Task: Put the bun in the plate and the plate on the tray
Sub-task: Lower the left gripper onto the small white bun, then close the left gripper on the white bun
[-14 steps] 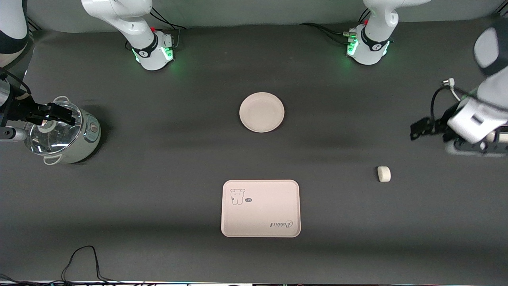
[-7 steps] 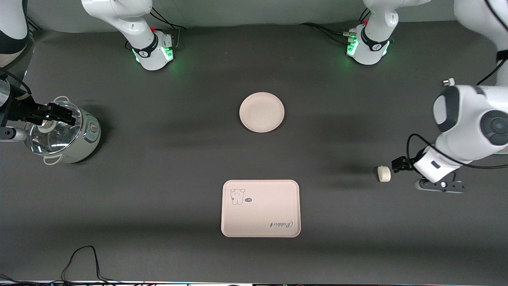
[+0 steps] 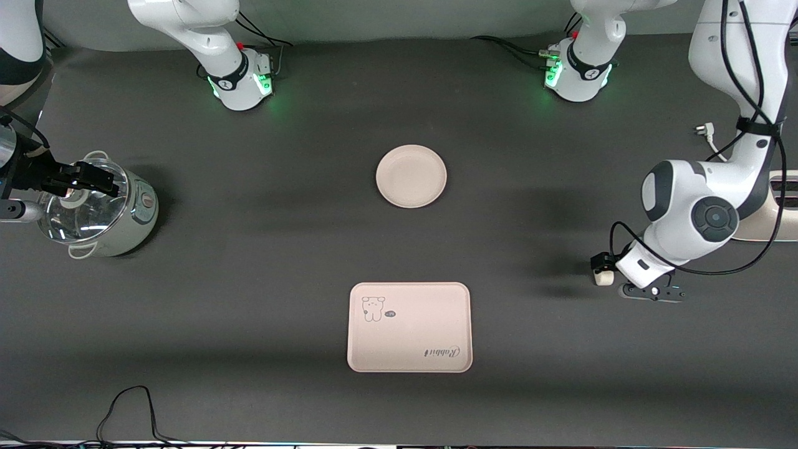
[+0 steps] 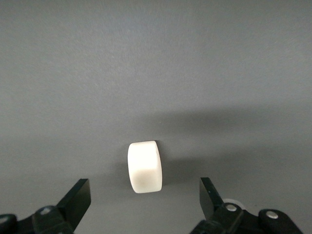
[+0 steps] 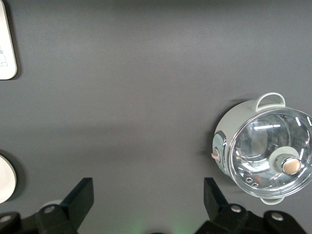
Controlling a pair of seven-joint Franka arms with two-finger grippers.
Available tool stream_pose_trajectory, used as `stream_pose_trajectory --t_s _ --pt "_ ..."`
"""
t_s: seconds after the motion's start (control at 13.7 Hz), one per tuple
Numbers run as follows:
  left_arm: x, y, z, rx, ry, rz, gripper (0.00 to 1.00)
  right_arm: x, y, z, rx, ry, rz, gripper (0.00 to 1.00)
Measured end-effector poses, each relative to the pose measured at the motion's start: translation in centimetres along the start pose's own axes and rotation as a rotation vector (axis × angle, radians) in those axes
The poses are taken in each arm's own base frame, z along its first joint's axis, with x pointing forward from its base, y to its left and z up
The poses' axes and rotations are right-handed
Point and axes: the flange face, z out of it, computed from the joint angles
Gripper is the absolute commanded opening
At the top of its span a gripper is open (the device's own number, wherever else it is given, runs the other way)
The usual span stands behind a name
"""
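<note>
Two arms: you have both Franka arms in the front view, each with its two-finger hand spread wide and holding nothing.
Left hand (image 4: 145,204): you see it low over the small off-white rounded bun (image 4: 145,166), fingers (image 4: 78,199) parted on either side of the bun and clear of it in the left wrist view; in the front view the left hand (image 3: 602,267) sits right at the bun (image 3: 601,277).
Bun: it lies on the dark grey surface (image 3: 249,312) toward the left arm's end, well apart from plate and tray, nearer the front camera than the plate.
Round cream-white plate (image 3: 411,176): you find it mid-surface, with nothing in it, farther from the front camera than the tray.
Cream-pink rectangular tray (image 3: 409,327): flat on the surface, nothing on it, with a cartoon animal drawing and the script word "Rabbit".
Right hand (image 3: 93,178): it waits above the pale green cooking pot with a glass lid (image 3: 100,209) at the right arm's end; the right wrist view shows its fingers (image 5: 80,200) apart and the pot (image 5: 265,153) below.
Black cable (image 3: 128,408): it loops on the surface near the edge closest to the front camera.
</note>
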Motion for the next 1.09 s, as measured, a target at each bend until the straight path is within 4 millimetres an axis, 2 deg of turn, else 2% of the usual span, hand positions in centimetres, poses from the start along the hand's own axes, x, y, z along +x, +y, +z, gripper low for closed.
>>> stream_pose_trajectory --t_s 0.29,0.36,0.51,0.8,0.87,0.95,1.09 --pt "-0.5 0.2 3.1 -0.007 -0.010 -0.031 0.98 0.0 0.0 0.0 0.000 0.000 0.000 1.00" --pt "-0.7 0.2 3.8 -0.010 -0.003 -0.033 0.95 0.0 0.0 0.0 0.000 0.000 0.000 1.00" --pt "-1.2 0.4 5.2 -0.014 -0.004 -0.034 0.80 0.0 0.0 0.0 0.000 0.000 0.000 1.00" --pt "-1.4 0.2 5.8 -0.015 -0.008 -0.039 0.31 0.0 0.0 0.0 0.000 0.000 0.000 1.00" --pt "-1.4 0.2 5.8 -0.015 -0.008 -0.039 0.23 0.0 0.0 0.0 0.000 0.000 0.000 1.00" --pt "-1.4 0.2 5.8 -0.015 -0.008 -0.039 0.19 0.0 0.0 0.0 0.000 0.000 0.000 1.00" --pt "-1.4 0.2 5.8 -0.015 -0.008 -0.039 0.18 0.0 0.0 0.0 0.000 0.000 0.000 1.00"
